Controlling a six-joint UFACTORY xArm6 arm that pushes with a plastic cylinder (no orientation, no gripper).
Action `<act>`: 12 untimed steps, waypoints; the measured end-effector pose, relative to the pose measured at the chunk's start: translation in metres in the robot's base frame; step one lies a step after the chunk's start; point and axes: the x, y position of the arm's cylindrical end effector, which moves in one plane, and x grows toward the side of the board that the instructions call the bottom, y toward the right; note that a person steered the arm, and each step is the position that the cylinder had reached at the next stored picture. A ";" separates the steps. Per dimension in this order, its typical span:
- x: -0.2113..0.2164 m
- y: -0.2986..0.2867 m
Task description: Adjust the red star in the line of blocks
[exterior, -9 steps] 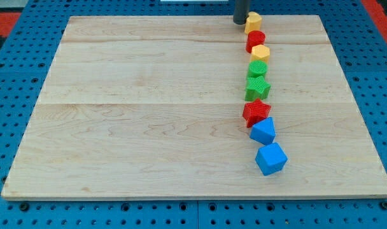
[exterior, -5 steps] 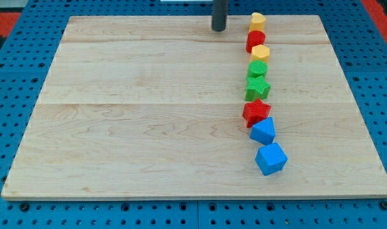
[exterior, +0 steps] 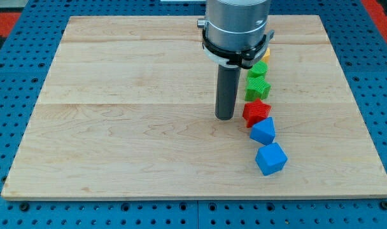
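The red star (exterior: 256, 112) lies on the wooden board (exterior: 117, 127) in a line of blocks running from the view's top to bottom at the right. It sits slightly left of the line. My tip (exterior: 225, 117) stands just left of the red star, a small gap apart. Above the star are a green star (exterior: 258, 88) and a green block (exterior: 259, 68). Below it are a blue block (exterior: 263, 131) and a blue cube (exterior: 271, 159). A yellow block (exterior: 265, 52) shows partly; the arm's body hides the blocks at the line's top.
The arm's grey cylinder (exterior: 236, 28) covers the top of the line. A blue pegboard (exterior: 15, 210) surrounds the board.
My tip has moved from the board's top edge beside the yellow block down and toward the view's bottom, to just left of the red star. No block has moved.
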 end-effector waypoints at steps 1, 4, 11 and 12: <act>0.000 0.000; 0.000 0.023; 0.019 -0.078; 0.116 -0.066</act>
